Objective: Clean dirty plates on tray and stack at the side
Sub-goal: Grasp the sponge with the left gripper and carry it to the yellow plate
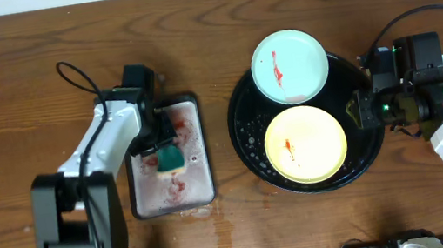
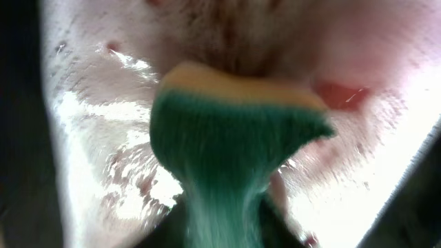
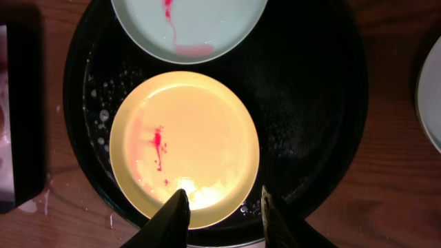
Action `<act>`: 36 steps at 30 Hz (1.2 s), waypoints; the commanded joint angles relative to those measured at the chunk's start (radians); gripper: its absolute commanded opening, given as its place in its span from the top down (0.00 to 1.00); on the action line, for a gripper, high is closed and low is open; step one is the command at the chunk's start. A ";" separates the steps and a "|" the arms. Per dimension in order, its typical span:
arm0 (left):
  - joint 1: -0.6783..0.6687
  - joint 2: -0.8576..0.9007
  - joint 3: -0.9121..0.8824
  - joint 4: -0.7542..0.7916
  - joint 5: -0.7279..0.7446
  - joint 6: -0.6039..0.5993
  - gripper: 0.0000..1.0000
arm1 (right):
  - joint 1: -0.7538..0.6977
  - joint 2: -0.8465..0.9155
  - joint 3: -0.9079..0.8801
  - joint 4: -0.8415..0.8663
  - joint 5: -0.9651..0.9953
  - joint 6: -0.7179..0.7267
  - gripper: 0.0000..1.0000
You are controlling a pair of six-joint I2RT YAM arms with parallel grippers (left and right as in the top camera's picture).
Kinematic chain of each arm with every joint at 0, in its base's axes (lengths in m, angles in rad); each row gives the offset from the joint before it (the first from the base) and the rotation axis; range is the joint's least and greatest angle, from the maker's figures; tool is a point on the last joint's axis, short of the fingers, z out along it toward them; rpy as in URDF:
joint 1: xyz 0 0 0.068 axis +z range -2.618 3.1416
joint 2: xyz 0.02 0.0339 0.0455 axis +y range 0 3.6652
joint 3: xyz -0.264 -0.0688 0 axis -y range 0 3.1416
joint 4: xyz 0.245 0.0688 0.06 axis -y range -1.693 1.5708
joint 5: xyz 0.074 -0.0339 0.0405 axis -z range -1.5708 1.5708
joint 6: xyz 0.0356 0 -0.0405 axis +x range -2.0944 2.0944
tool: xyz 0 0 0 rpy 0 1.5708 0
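Right gripper (image 3: 224, 198) part open, empty, jaws high beside near rim of yellow plate (image 3: 185, 148), just ahead on black tray (image 3: 303, 103); mint plate (image 3: 189, 21) beyond. Left gripper (image 1: 163, 146) pinches green sponge (image 2: 227, 138) over grey tray (image 1: 187, 116), plates well off its right.

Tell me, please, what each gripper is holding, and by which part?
The left gripper pinches the green sponge by its squeezed near end; the right gripper is open, holding nothing.

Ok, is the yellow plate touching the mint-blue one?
Apart. Right wrist view shows a strip of black tray between the yellow plate and the mint-blue plate.
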 commanded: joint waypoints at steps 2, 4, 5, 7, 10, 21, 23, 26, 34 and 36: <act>-0.001 -0.083 0.032 -0.075 0.014 -0.004 0.44 | 0.011 0.000 0.005 -0.001 -0.008 0.003 0.67; -0.002 -0.079 0.025 -0.096 0.014 -0.004 0.44 | 0.011 0.000 0.004 -0.001 -0.008 0.003 0.67; -0.002 -0.076 0.011 -0.095 0.014 -0.004 0.44 | 0.011 0.000 0.004 -0.001 -0.008 0.003 0.66; -0.002 -0.071 -0.027 -0.074 0.013 -0.004 0.44 | 0.011 0.001 0.002 -0.001 -0.008 0.005 0.65; -0.002 -0.061 -0.107 0.011 0.014 -0.008 0.44 | 0.011 0.003 -0.019 -0.001 -0.008 0.020 0.63; -0.002 -0.086 -0.141 0.071 0.036 -0.003 0.93 | -0.014 0.092 -0.101 0.060 -0.004 0.060 0.64; -0.002 -0.103 -0.108 0.039 0.036 -0.003 0.92 | -0.035 0.109 -0.101 0.086 -0.005 0.060 0.65; -0.008 -0.145 -0.023 -0.037 0.036 0.013 0.92 | -0.074 0.158 -0.101 0.107 -0.017 0.086 0.67; -0.153 -0.259 0.121 -0.101 0.060 0.018 0.93 | -0.087 0.354 -0.101 0.112 -0.204 -0.032 0.65; -0.217 -0.270 0.122 -0.072 0.100 -0.003 0.93 | -0.076 0.402 -0.101 0.115 -0.183 -0.035 0.66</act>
